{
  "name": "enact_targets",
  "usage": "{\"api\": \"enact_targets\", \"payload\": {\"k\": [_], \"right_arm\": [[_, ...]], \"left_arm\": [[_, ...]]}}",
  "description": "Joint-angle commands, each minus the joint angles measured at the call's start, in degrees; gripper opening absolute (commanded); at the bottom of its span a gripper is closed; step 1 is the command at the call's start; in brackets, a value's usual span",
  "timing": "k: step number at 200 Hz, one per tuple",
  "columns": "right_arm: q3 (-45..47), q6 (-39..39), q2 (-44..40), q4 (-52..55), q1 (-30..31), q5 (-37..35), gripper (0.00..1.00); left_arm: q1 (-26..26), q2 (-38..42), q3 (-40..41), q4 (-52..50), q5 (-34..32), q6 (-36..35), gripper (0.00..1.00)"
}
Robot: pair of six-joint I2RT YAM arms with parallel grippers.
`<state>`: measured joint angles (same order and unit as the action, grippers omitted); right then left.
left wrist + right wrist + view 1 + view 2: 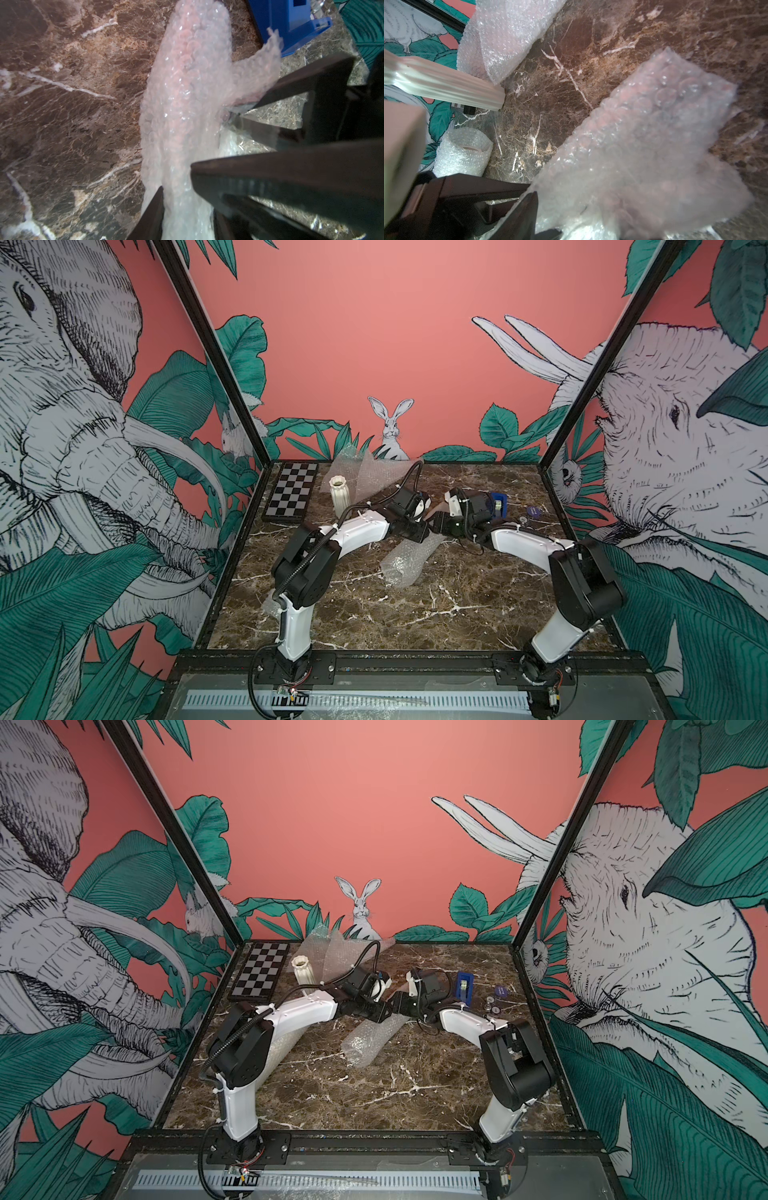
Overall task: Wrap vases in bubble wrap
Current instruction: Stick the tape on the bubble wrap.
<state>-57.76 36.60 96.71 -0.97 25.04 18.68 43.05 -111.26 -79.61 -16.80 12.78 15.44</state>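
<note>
A bubble wrap bundle (405,562) lies in mid-table in both top views; what it holds I cannot make out. Both grippers meet at its far end. My left gripper (187,204) is closing on the bundle (187,83), with a finger on each side of the wrap. My right gripper (581,207) faces it, jaws apart astride the bundle (643,145); one of its fingers (291,89) touches a loose flap. A white fluted vase (340,494) stands upright at the back left. Loose bubble wrap sheets (365,472) lean behind it.
A chequered board (291,493) lies at the back left. A blue tape dispenser (498,504) and small round discs (533,511) sit at the back right. Another roll of bubble wrap (282,1048) lies under the left arm, also seen as a roll (463,153).
</note>
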Motion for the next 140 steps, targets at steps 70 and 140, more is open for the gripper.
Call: {"api": "enact_targets", "payload": {"k": [70,140], "right_arm": [[-3.1,7.0,2.7,9.1,1.6,-16.3,0.67],[1.5,9.3,-2.6,-2.9,1.6,-5.0,0.58]], "left_arm": [[4.9,-0.6,4.1,-6.7,0.7,1.9,0.36],[4.9,-1.6,3.8,-7.2,-1.3,2.9,0.35]]}}
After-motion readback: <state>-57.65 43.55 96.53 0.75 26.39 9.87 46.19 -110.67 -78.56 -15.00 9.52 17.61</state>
